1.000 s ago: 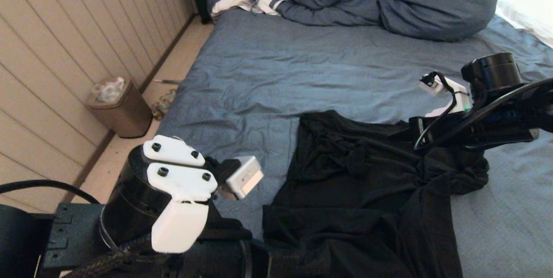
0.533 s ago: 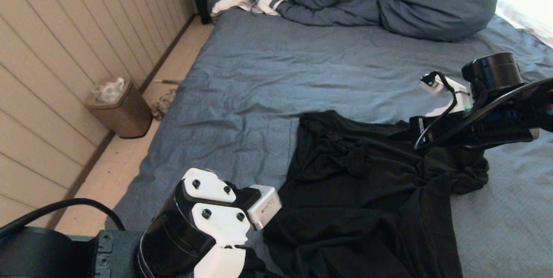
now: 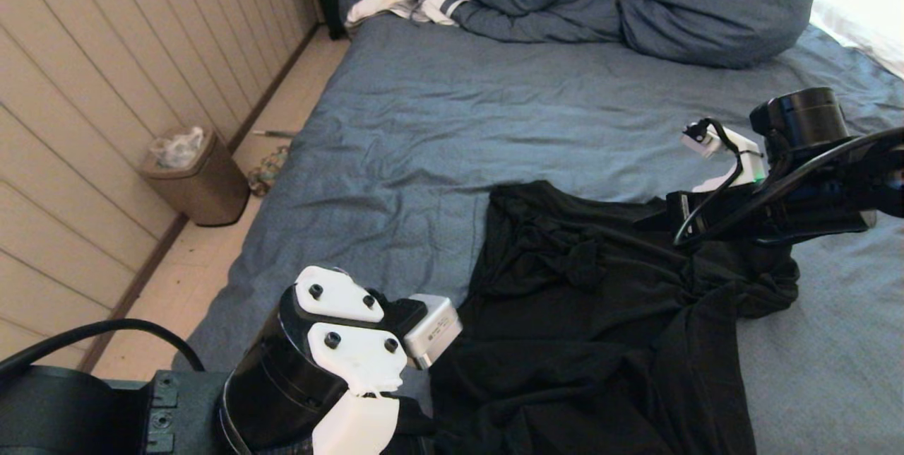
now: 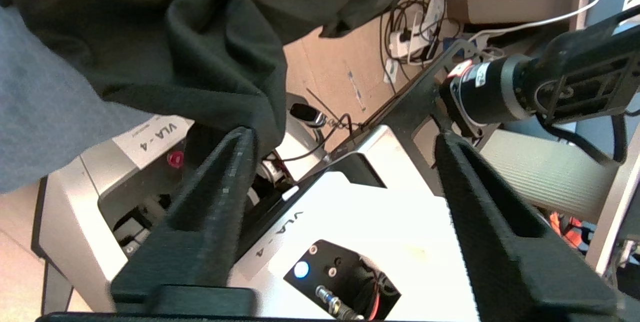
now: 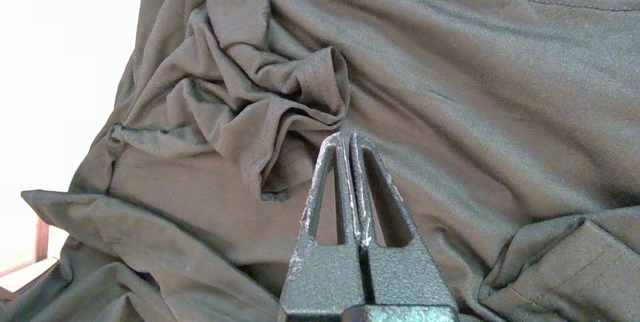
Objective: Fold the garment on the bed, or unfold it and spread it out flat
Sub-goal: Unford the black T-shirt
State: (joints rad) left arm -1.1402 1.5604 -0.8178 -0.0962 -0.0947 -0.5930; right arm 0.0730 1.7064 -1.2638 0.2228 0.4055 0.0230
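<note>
Head view, left claw (image 4: 345,137) dropped to garment (image 3: 600,314) edge (fingers now spread)

Black arms, white screw-fastened wrist covers, black looping cables, dark textured jaws, white base marked VLA-4

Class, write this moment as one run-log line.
left gripper: open beside garment hem | right gripper: shut, above crumpled shirt | garment: bunched on bed

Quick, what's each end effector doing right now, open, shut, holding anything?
Left end effector: open, nothing between its fingers, at the T-shirt's near edge.
Right end effector: shut, empty, over the shirt's bunched folds.
</note>
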